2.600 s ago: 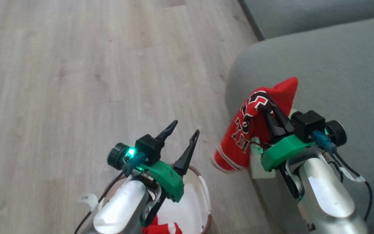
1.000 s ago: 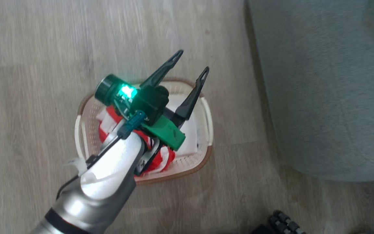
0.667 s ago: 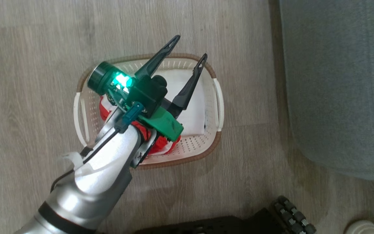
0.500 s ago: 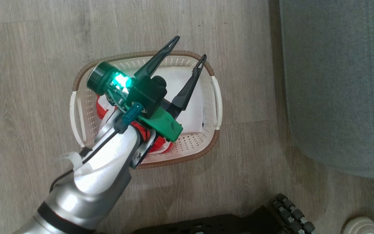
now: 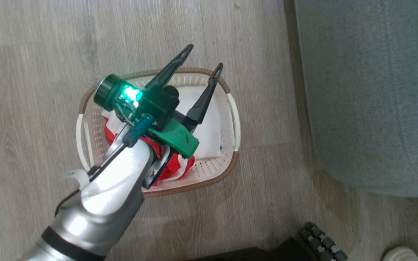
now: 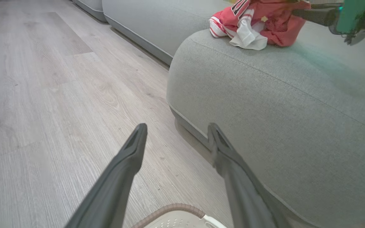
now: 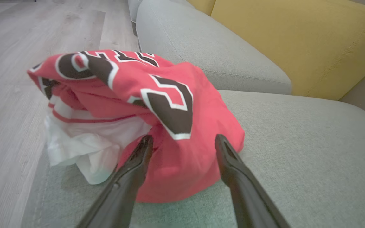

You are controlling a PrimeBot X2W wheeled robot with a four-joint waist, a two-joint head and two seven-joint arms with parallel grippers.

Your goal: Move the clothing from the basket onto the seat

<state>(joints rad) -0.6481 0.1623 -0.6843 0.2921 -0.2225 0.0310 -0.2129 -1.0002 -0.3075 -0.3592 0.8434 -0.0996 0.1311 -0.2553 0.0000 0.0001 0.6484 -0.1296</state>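
The cream basket [image 5: 202,184] stands on the wood floor, its brown rim [image 6: 169,209] also at the bottom of the left wrist view. Red clothing [image 5: 174,168] and a white cloth [image 5: 209,134] lie inside, partly hidden by my left arm. My left gripper [image 5: 202,58] [image 6: 176,129] hangs open above the basket, holding nothing. A red jersey [image 7: 169,104] [image 6: 265,22] with black numerals lies crumpled on the grey-green seat [image 5: 368,90] [image 7: 296,142]. My right gripper [image 7: 183,140] is open, its fingers on either side of the jersey's near edge.
A yellow back cushion [image 7: 296,41] rises behind the seat. White fabric [image 7: 74,148] sticks out under the jersey near the seat's edge. My dark wheeled base [image 5: 321,243] and a pale round object [image 5: 405,253] sit at the bottom of the head view.
The head camera has swung down from the seat to the basket. My right gripper, shut on the jersey 2.6 s ago, is now open. The left gripper stays open.
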